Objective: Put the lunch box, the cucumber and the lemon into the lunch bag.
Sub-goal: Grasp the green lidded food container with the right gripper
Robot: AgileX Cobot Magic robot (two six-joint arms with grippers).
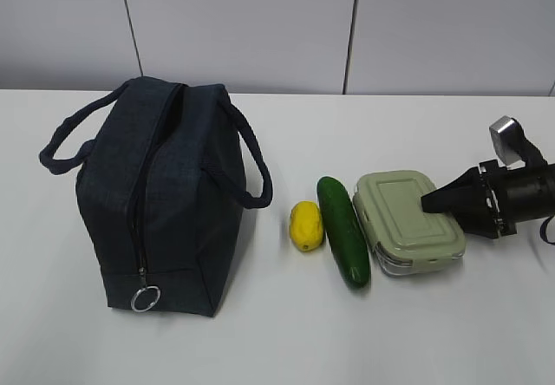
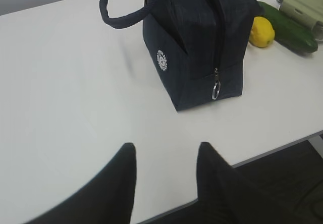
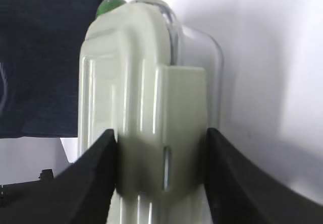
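Fingers (image 3: 96,183) of the right gripper (image 3: 161,178) flank the lunch box (image 3: 146,108); left gripper (image 2: 164,173) hovers parted, empty

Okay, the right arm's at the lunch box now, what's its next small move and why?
Probably finish closing the right gripper on the lunch box, then lift. Its fingers already flank the green lid's end clip in the right wrist view. The box sits on the table beside the cucumber, and the lunch bag looks zipped.
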